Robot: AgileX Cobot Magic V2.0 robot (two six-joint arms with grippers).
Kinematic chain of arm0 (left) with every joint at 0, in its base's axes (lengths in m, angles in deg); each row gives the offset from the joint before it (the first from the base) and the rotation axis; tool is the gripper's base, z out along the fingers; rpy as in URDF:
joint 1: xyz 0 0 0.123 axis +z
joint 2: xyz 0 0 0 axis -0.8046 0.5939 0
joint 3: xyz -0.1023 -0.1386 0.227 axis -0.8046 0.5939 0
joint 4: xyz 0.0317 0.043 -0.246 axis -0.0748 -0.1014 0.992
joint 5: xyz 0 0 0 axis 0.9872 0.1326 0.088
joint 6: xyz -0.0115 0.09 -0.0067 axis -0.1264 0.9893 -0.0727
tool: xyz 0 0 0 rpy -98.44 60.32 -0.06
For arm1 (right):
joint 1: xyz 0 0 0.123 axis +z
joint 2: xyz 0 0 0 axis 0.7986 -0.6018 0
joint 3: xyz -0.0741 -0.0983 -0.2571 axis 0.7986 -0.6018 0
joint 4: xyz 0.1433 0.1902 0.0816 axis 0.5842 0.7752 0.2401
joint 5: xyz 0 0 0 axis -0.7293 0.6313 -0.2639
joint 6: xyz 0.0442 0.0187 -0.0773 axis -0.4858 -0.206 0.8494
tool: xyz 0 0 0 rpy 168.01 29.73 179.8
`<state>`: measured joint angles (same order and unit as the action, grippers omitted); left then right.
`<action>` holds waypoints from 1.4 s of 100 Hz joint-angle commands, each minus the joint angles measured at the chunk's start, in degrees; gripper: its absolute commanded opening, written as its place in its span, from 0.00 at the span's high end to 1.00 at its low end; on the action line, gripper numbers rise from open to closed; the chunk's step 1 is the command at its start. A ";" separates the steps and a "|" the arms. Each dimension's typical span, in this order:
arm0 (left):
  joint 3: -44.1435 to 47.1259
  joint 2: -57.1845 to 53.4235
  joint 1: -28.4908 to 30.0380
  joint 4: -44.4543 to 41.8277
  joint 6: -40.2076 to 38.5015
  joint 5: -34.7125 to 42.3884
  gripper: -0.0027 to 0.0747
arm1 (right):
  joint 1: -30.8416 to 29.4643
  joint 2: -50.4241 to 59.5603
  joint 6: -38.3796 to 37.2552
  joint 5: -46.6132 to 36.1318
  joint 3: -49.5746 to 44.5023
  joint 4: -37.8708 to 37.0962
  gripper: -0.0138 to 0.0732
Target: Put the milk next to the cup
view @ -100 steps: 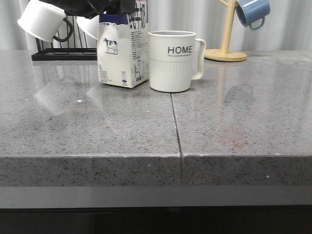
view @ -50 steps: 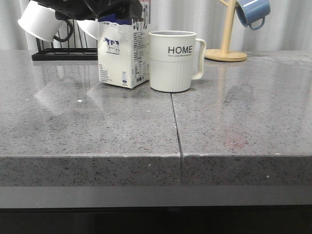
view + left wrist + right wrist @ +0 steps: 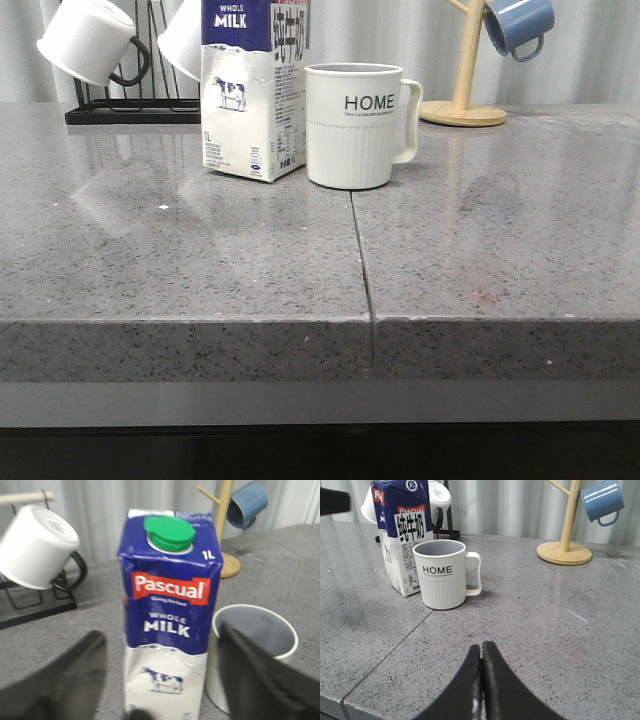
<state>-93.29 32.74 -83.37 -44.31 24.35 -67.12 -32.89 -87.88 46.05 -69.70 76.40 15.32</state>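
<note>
The milk [image 3: 253,90] is standing upright on the grey desk [image 3: 200,270], toward the far edge and left of the centre seam, just beside the cup [image 3: 355,125], whose handle is pointing right. The left hand [image 3: 160,680] is hanging spread wide, its dark fingers [image 3: 60,680] flanking the carton without touching it; the green cap [image 3: 169,532] is facing the wrist camera. The right hand [image 3: 481,680] is hovering over the near part of the desk with its fingers pressed together, holding nothing. A blue mug [image 3: 518,25] is hanging on a wooden stand [image 3: 462,100] near the far right.
</note>
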 commanded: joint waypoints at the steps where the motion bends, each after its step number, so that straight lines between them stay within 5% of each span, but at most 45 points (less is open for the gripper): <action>1: 0.33 -5.09 1.66 0.37 0.00 4.29 0.66 | -0.04 -0.27 -0.01 -4.41 1.44 -0.31 0.92; 13: 3.52 -9.57 4.97 0.37 0.00 4.29 0.99 | -0.04 -0.27 -0.01 -4.41 1.44 -0.31 0.92; 42: 11.84 -21.19 14.00 0.37 0.00 3.42 0.99 | -0.04 -0.27 -0.01 -4.41 1.44 -0.31 0.92; 79: 19.38 -35.78 22.73 -1.77 0.00 -10.52 0.99 | -0.04 -0.27 -0.01 -4.41 1.44 -0.31 0.92; 140: 37.80 -58.53 26.59 -1.91 0.00 -15.81 0.99 | -0.04 -0.27 -0.01 -4.41 1.44 -0.31 0.92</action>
<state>-56.16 -24.07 -56.95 -46.14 24.35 -86.80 -32.89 -87.88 46.05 -69.70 76.40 15.32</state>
